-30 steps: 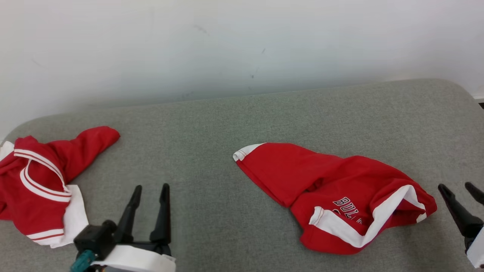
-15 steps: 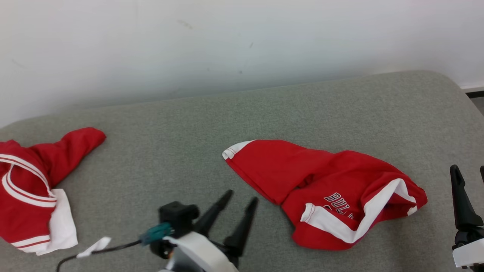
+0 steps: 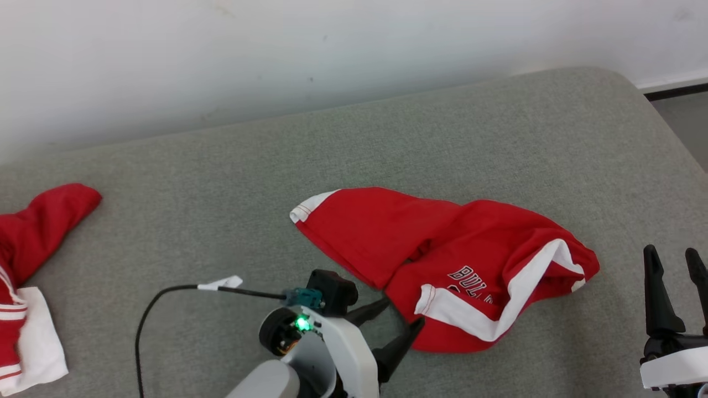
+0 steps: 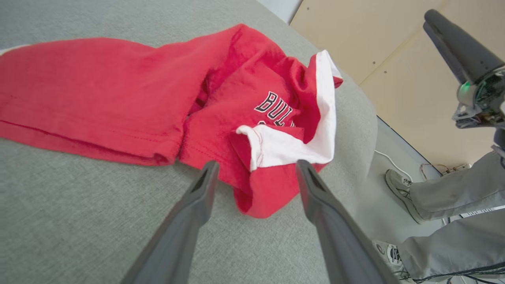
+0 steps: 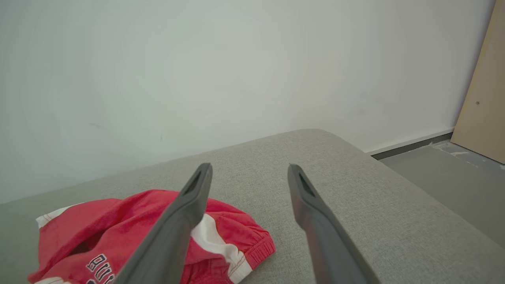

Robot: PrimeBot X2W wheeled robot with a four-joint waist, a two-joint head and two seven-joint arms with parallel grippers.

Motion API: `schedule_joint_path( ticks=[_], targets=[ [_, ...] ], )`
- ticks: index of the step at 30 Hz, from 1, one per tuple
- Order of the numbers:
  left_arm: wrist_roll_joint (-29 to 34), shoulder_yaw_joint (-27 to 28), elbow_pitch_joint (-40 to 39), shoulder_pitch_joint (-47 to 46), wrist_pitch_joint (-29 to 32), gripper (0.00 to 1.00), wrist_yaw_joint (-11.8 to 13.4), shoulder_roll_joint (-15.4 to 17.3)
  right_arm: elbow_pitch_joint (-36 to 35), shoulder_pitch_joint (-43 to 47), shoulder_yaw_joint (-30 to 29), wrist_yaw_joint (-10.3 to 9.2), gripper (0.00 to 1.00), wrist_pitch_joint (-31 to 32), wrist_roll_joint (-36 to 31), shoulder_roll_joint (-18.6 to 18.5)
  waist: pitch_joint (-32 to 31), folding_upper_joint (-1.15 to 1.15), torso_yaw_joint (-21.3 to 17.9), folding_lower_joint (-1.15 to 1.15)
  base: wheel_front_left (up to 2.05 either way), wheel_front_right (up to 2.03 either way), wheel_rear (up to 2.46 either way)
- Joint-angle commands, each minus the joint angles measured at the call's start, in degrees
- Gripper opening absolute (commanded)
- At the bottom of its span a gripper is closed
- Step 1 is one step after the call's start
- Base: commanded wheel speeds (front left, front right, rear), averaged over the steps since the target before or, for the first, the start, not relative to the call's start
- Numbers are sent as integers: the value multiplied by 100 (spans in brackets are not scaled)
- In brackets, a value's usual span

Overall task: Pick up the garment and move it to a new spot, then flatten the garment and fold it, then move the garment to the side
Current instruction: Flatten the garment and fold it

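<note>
The garment [image 3: 442,249] is a pair of red shorts with white trim and dark lettering, crumpled on the grey cushion [image 3: 221,182] right of centre. My left gripper [image 3: 402,313] is open at its near-left hem, fingers pointing into the cloth. In the left wrist view the garment [image 4: 138,90] lies just ahead, and the left gripper [image 4: 257,163] stands open with a fold of the hem between the spread fingers, not pinched. My right gripper [image 3: 670,251] is open and apart from the cloth, to its right. From the right wrist, the right gripper [image 5: 249,166] is open above the cushion, the garment [image 5: 118,221] at lower left.
A second red and white garment [image 3: 33,237] lies at the cushion's far left. A black cable [image 3: 166,293] trails from my left wrist. The cushion's rounded right edge [image 3: 664,138] drops to the floor. A person's legs and shoes [image 4: 434,197] stand beside the cushion. A white wall runs behind.
The head camera has turned right, shifting the whole picture left. My left gripper has travelled right across the cushion to the garment's near hem. The garment lies as before.
</note>
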Motion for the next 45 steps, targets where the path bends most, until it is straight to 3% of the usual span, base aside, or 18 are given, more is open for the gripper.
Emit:
schedule_joint_path(
  ticks=[1, 10, 11, 12, 13, 19, 24, 35, 42, 43, 45],
  targets=[
    [-10, -20, 53, -52, 30, 100, 15, -9, 32, -71, 16, -12, 100, -55, 26, 7, 114, 0, -105, 0, 0, 0, 0],
    [-240, -221, 694, -507, 7, 100, 5, -236, 375, -287, 307, -12, 100, -311, 81, 96, 389, 0, -402, 0, 0, 0, 0],
    [-255, -233, 758, -537, -30, 80, 4, -255, 420, -298, 325, -12, 100, -338, 86, 90, 389, 0, -411, 0, 0, 0, 0],
    [-276, -250, 824, -559, -65, 30, 3, -274, 458, -316, 344, -12, 100, -356, 88, 81, 383, 0, -417, 0, 0, 0, 0],
    [-296, -257, 877, -580, -121, 0, 3, -292, 502, -339, 359, -12, 100, -372, 91, 71, 370, 0, -414, 0, 0, 0, 0],
    [-578, -136, 981, -638, -598, 0, 1, -330, 710, -379, 382, -12, 100, -451, 166, -51, 128, 0, -184, 0, 0, 0, 0],
    [-675, 110, 844, -519, -960, 0, 31, -149, 785, -270, 384, -12, 100, -458, 247, -197, -166, 0, 200, 0, 0, 0, 0],
    [-572, 701, 518, 255, -1773, 0, 488, 549, 870, -166, 560, -12, 100, -323, 286, -273, -314, 0, 769, 0, 0, 0, 0],
    [-807, 971, 917, 692, -2198, 0, 595, 601, 971, -229, 698, -12, 100, -346, 361, -349, -281, 0, 901, 0, 0, 0, 0],
    [-806, 960, 987, 704, -2240, 9, 580, 594, 991, -244, 721, -12, 100, -349, 355, -355, -286, 0, 914, 0, 0, 0, 0],
    [-759, 924, 1138, 729, -2298, 49, 551, 585, 1020, -272, 764, -12, 100, -353, 354, -357, -296, 0, 932, 0, 0, 0, 0]
  ],
)
